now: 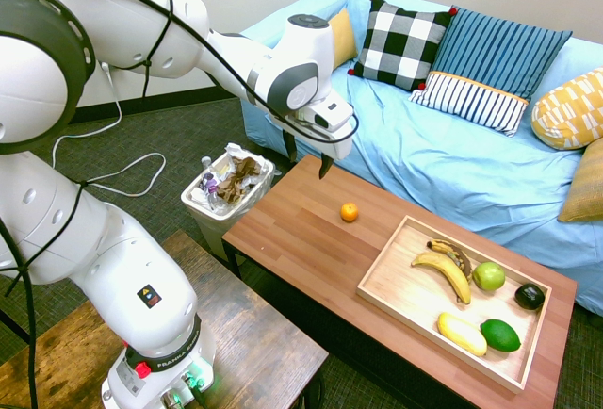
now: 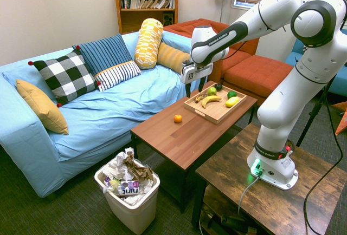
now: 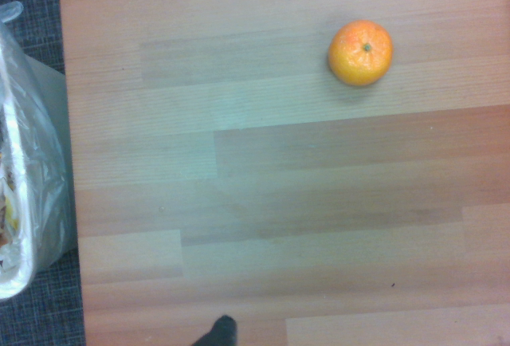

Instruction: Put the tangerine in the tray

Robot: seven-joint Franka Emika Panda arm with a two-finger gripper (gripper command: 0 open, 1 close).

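Pincer (image 1: 307, 157) apart; tangerine (image 1: 350, 212) outside tray's (image 1: 456, 302) raised edge, seemingly with bare tabletop between.

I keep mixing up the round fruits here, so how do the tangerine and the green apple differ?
The tangerine is bright orange, while the apple is yellowish green. The tangerine is smaller than the apple. The tangerine sits alone on the bare tabletop; the apple lies in the wooden tray among other fruit. Both are roundish, and neither is in the gripper.
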